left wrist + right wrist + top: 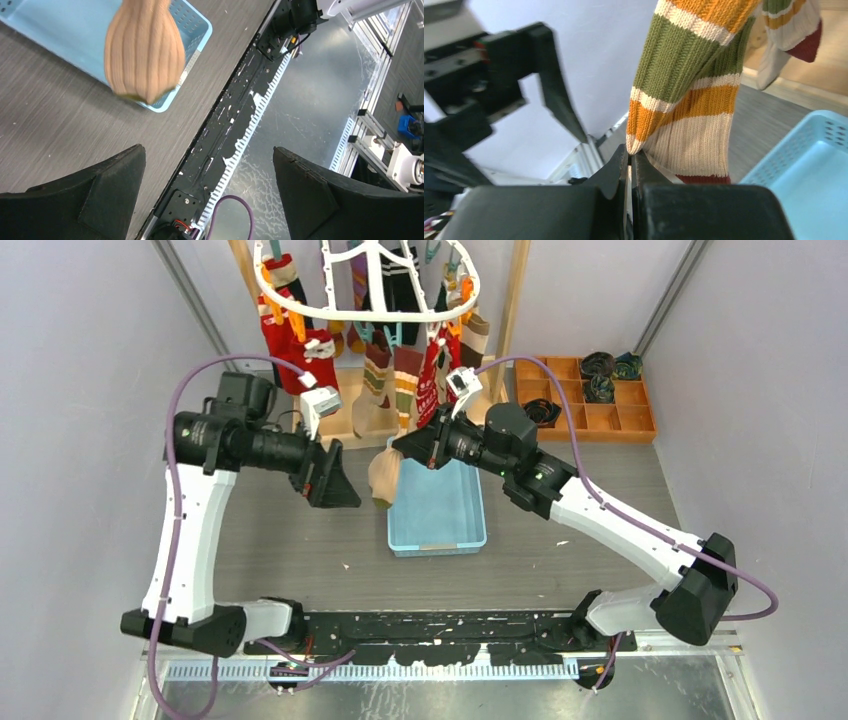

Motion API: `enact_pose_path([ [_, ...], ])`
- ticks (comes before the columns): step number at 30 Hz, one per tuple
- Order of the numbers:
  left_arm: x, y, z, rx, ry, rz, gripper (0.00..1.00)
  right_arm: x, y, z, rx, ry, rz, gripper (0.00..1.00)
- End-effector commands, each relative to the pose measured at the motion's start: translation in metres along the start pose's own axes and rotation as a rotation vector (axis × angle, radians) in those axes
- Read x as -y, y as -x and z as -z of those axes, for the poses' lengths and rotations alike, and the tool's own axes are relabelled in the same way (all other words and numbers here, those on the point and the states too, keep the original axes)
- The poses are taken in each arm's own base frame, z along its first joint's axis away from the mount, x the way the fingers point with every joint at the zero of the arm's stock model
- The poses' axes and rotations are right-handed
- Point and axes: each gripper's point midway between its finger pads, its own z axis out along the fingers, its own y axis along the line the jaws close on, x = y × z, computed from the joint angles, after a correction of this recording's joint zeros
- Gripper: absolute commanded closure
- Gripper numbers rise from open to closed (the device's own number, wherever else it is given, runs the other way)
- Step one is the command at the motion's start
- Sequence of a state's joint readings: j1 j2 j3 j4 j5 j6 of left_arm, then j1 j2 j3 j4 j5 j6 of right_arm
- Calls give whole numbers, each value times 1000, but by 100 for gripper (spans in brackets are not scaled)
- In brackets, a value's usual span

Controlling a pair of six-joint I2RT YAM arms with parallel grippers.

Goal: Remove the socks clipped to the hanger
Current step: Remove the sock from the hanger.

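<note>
Right gripper [630, 167] jaws pinch shut on the striped sock [684, 100] hanging below the hanger [372, 317], probably to tug it free over the blue basket [440, 510]; left gripper [207, 150] waits, jaws spread wide.

- Left arm [190, 530] and right arm [620, 530]: white link shells with black joint housings.
- Left hand [207, 149] and right hand [630, 152]: matte black, with wedge-shaped fingers [100, 195].
- A purple cable [178, 410] loops along each arm.
- A white camera box [320, 402] sits on each wrist.
- Black base rail [440, 625], its paint chipped white.
</note>
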State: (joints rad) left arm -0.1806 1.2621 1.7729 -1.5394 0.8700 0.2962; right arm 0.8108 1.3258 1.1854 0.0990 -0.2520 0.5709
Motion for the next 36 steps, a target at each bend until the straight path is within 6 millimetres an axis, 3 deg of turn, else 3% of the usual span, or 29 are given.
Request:
enact_pose_path([
  [1, -11, 14, -18, -23, 13, -7, 0, -65, 39, 16, 90, 214, -70, 99],
  [8, -22, 30, -28, 16, 27, -36, 0, -89, 39, 14, 71, 297, -147, 99],
  [15, -25, 28, -37, 60, 33, -30, 2, -102, 40, 6, 74, 363, -244, 99],
  [19, -29, 28, -38, 99, 71, -22, 15, -105, 44, 6, 97, 381, -282, 99],
  [22, -29, 30, -36, 127, 82, -11, 42, -103, 47, 4, 105, 364, -299, 99],
  [23, -29, 31, -36, 135, 88, -3, 62, -101, 47, 3, 106, 341, -304, 97],
  [24, -30, 31, -35, 144, 103, 8, 76, -95, 47, 2, 106, 304, -307, 90],
  [26, -32, 29, -35, 147, 126, 22, 91, -76, 54, 2, 141, 171, -289, 68],
  [27, -35, 26, -35, 144, 151, 37, 94, -64, 58, 3, 157, 89, -248, 55],
  [31, -42, 16, -40, 107, 214, 39, 100, -24, 84, 13, 196, -218, -96, 36],
  [36, -41, 7, -44, 65, 258, 5, 100, -15, 118, 8, 186, -354, 79, 29],
])
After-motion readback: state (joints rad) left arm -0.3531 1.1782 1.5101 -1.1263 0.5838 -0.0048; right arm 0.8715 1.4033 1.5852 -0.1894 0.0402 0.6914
